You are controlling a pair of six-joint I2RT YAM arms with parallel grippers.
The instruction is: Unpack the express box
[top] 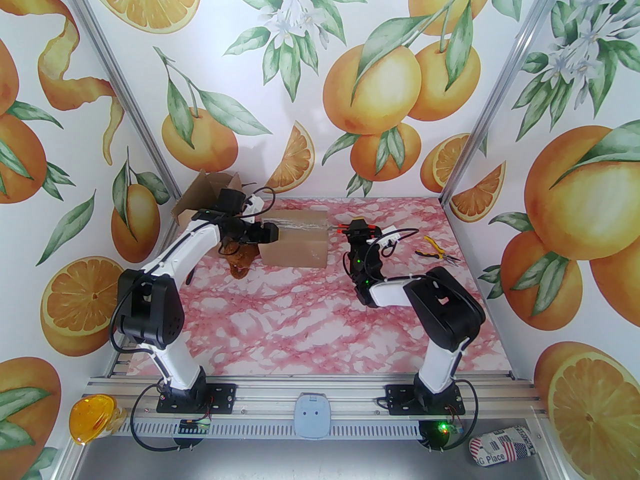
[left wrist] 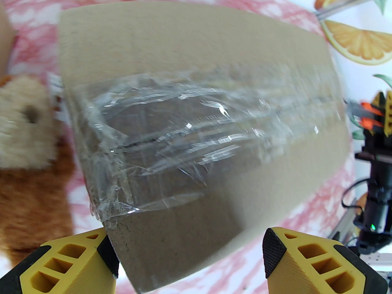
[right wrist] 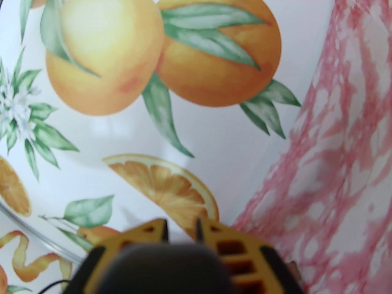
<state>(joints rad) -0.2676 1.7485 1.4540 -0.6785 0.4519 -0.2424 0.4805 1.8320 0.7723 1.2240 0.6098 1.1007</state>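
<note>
Express box (top: 295,253) lies sealed toward 11 o'clock on the desk (top: 310,318), its long top seam bound by a wrinkled band of clear tape (left wrist: 196,127) that wraps down over the end. It looks like plain corrugated card: probably light, stiff along the edges and corners, but likely to give if squeezed mid-panel. The bare card should offer decent friction; the glossy tape will be slick, so a hold there could slip.

A brown plush toy (left wrist: 27,124) sits just beside the box at its 9 o'clock end, and an opened carton (top: 200,195) stands behind at 10 o'clock. Yellow-handled pliers (top: 434,253) lie well apart at 2 o'clock.

The left pincer (left wrist: 190,256) is spread wide, with the near end corner of the box between its fingers (left wrist: 107,253); it is not clamped. A steadying hold looks best across that end, pads on bare card below the tape, near a corner where the wall is stiffest.

The right pincer (right wrist: 181,225) hangs off the box's 3 o'clock end, fingers drawn close with a thin gap. Something orange-tipped shows at its front in the top view; whether it is pinched there I cannot tell.
</note>
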